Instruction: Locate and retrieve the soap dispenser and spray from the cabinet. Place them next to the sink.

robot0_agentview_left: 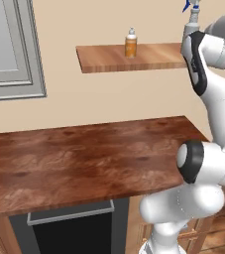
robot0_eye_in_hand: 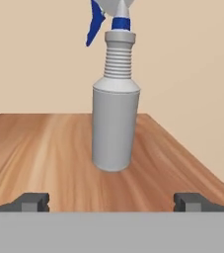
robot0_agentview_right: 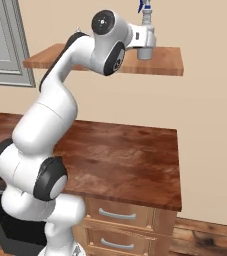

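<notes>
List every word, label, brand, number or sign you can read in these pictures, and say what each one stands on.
None can be read.
The spray: plain grey body, no label.
The soap dispenser: amber bottle, too small to show any print.
The cabinet shelf, the countertop and the drawers: bare, no text.

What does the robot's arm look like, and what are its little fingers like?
The arm is smooth, shiny white with rounded, tube-like segments. Its joints are dark, with round black caps and black bands. No cables or markings show. In the hand view, the gripper has two small, blocky, dark grey fingertips.
</notes>
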### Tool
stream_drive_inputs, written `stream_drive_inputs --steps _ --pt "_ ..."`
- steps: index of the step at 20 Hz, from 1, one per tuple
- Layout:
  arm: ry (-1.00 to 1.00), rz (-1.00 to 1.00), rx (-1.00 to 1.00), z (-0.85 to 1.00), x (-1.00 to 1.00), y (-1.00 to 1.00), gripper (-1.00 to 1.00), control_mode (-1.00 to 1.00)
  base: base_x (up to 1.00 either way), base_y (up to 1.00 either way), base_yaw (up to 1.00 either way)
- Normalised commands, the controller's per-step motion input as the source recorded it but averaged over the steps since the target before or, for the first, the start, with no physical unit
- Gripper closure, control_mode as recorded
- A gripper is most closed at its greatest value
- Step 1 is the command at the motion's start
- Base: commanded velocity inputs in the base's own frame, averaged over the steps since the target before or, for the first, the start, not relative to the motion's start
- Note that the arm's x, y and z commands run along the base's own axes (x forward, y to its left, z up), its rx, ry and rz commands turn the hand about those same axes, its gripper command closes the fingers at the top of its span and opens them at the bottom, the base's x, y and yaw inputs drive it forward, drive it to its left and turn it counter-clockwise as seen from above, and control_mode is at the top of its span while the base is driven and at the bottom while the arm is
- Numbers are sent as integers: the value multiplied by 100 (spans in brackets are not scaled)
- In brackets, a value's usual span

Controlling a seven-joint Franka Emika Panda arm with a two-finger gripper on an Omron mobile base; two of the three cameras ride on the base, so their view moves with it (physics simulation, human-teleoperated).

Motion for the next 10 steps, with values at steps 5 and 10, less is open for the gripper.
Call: stream_drive_inputs --steps 5,10 --pt "4 0 0 -1 35 0 -100 -100 0 0 0" --pt "-3 0 1 -15 39 -1 -100 -100 0 0 0"
